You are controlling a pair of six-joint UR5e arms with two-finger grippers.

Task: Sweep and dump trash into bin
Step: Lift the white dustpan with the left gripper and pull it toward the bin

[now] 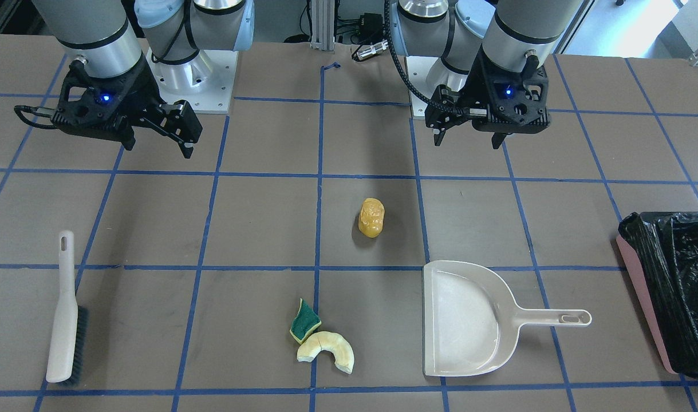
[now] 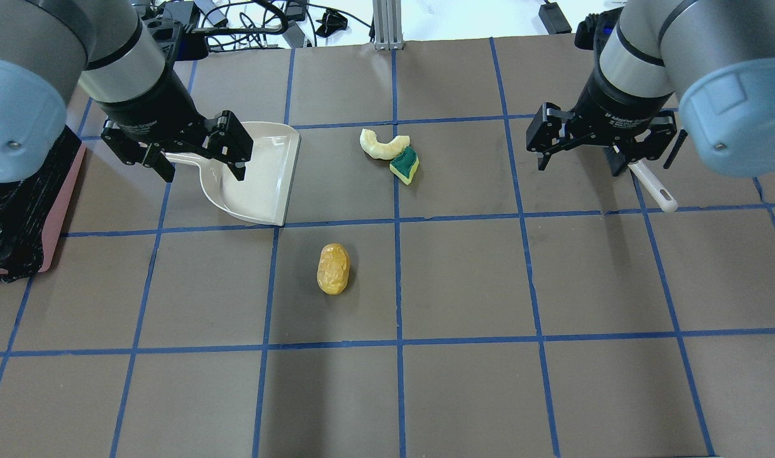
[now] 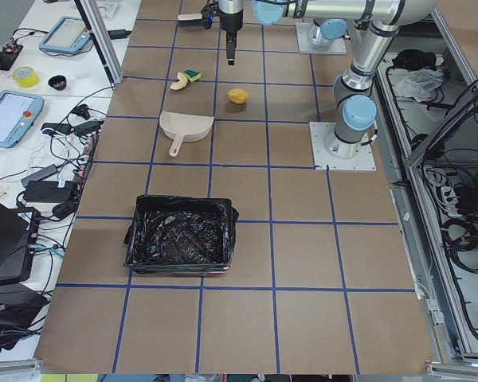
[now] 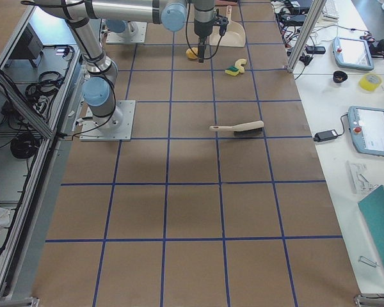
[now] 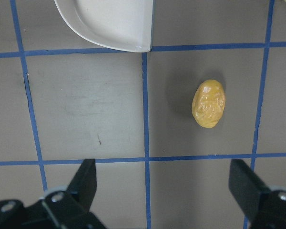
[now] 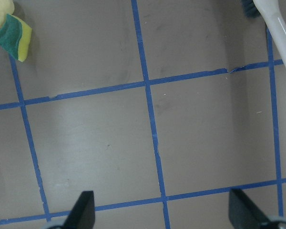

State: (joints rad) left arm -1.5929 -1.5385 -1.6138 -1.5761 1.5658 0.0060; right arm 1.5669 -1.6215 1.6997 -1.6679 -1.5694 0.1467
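Observation:
The orange-yellow potato-like lump (image 1: 371,217) lies mid-table, also in the overhead view (image 2: 333,269) and the left wrist view (image 5: 209,104). The pale crescent slice (image 1: 328,350) and the green-and-yellow sponge wedge (image 1: 304,320) lie touching each other (image 2: 381,145) (image 2: 405,164). The pink bin (image 1: 641,286) with its black bag stands at the table's left end (image 2: 63,203). My left gripper (image 2: 199,168) hovers open and empty above bare table. My right gripper (image 2: 578,165) hovers open and empty above bare table.
A beige dustpan (image 1: 463,320) lies between the trash and the bin, its mouth toward the trash. A beige hand brush (image 1: 65,309) with dark bristles lies at the far right side of the table. Blue tape lines grid the brown table.

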